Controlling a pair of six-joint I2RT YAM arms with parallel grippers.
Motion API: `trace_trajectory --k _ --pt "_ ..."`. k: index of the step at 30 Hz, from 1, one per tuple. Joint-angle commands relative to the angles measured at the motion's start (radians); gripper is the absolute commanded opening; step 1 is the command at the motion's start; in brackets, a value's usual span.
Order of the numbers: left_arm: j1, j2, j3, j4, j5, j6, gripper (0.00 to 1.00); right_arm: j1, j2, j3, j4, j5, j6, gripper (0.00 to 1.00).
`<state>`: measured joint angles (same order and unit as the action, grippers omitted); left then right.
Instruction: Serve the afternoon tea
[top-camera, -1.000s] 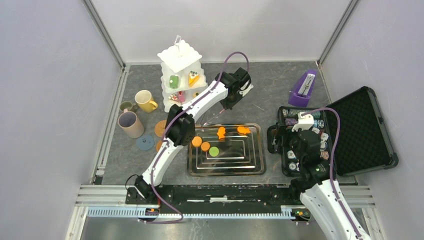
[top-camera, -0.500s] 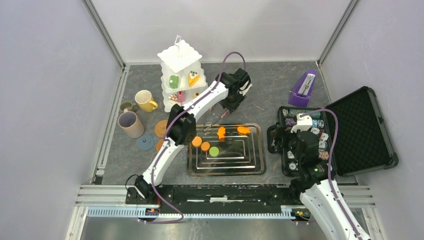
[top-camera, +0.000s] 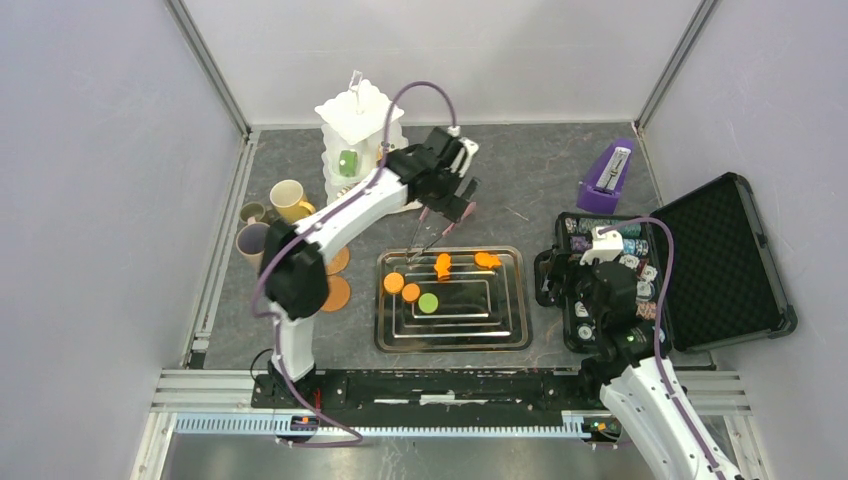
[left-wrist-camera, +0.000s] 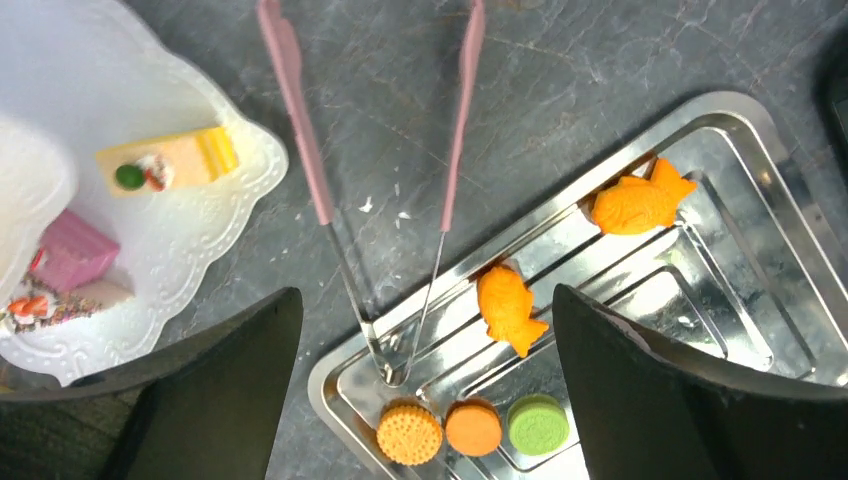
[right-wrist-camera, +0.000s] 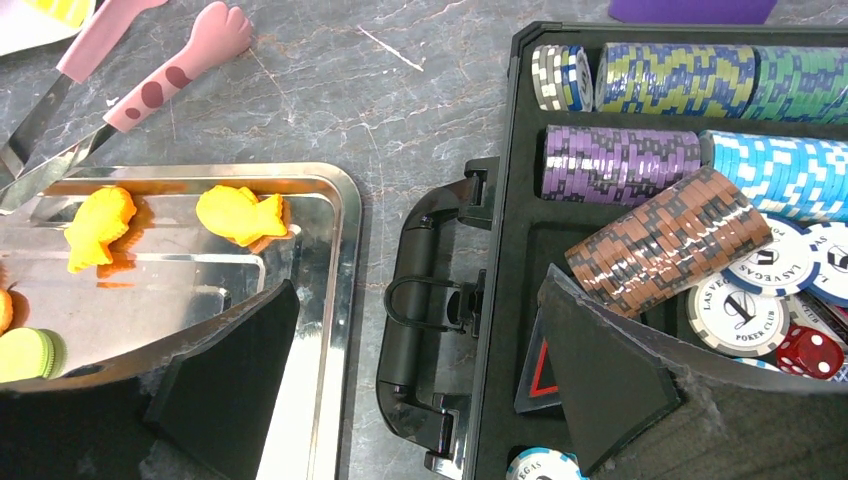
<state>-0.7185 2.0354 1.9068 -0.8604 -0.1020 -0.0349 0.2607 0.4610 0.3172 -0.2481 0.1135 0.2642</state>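
The dark grey marbled table (top-camera: 540, 190) carries a white three-tier stand (top-camera: 352, 120), a yellow mug (top-camera: 288, 199), a beige-lilac mug (top-camera: 252, 240), a small green mug (top-camera: 252, 212) and two orange coasters (top-camera: 335, 293) at left, a steel tray (top-camera: 505, 335) and pink-handled tongs (top-camera: 440, 225) at centre, and a purple metronome (top-camera: 606, 178) and an open black chip case (top-camera: 730, 260) at right.

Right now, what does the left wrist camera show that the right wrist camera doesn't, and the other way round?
Only the left wrist view: a pink cake on the white stand.
Only the right wrist view: the open black case, its rows of poker chips and a red die.
Both: the metal tray, two orange fish-shaped biscuits, the green biscuit and the pink tongs, whose tips reach into the tray.
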Motion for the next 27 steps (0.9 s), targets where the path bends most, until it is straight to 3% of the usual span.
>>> trace_trajectory --k 1,6,11,27 --pt "0.050 -0.204 -0.302 0.367 0.054 -0.080 1.00 -0.001 -0.021 0.025 0.035 0.020 -0.017 0.98" --pt "0.050 -0.282 -0.543 0.628 0.017 -0.111 1.00 -0.002 -0.037 0.015 0.033 0.014 -0.019 0.98" --pt "0.050 -0.278 -0.670 0.787 -0.010 -0.126 1.00 -0.001 -0.047 0.013 0.023 0.010 -0.022 0.98" --pt "0.047 -0.159 -0.747 0.912 -0.062 -0.079 1.00 -0.002 -0.024 -0.003 0.046 0.005 -0.019 0.98"
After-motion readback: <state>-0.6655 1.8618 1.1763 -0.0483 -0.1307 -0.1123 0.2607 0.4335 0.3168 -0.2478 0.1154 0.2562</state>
